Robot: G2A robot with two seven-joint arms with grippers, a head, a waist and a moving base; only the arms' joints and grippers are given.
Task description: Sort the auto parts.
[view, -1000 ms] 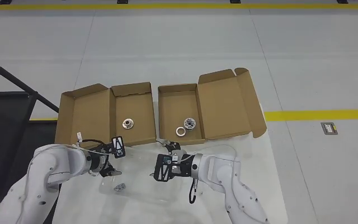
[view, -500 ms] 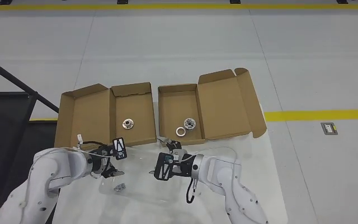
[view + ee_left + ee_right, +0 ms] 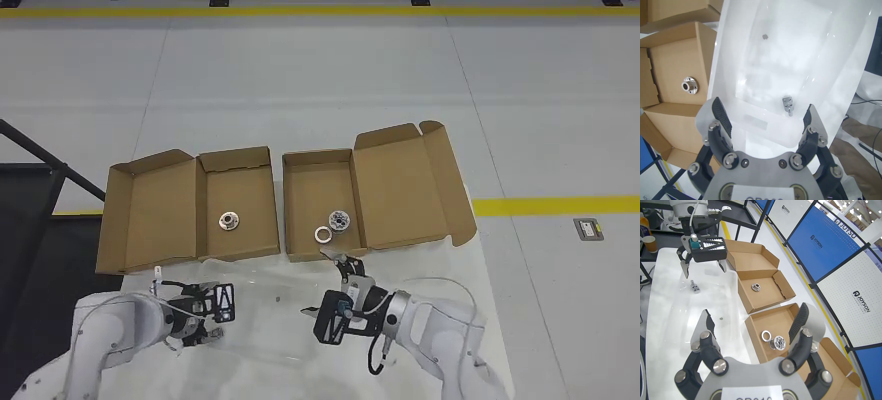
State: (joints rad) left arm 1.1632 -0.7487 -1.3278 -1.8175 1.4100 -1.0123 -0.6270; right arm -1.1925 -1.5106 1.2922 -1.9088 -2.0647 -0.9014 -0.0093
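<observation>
Both arms have drawn back a little, closer to the front edge.
Grey floor [image 3: 300, 90] with a yellow line [image 3: 560, 206] and blue-and-white panels [image 3: 829, 243] surround the white table [image 3: 664, 317]. At its far side, the left box [image 3: 245, 185] holds a flanged hub [image 3: 229, 220], and the right box [image 3: 310, 195] holds a ring [image 3: 323, 234] and a round fitting [image 3: 340, 220]. The left gripper [image 3: 763, 102] and right gripper [image 3: 755, 307] gape wide, empty. A small bracket [image 3: 788, 104] lies in the clear tray [image 3: 265, 325], just ahead of the left one.

Exhibition or factory hall: blue and white pegboard panels [image 3: 840, 306], yellow line [image 3: 560, 205] on grey floor [image 3: 300, 80]
</observation>
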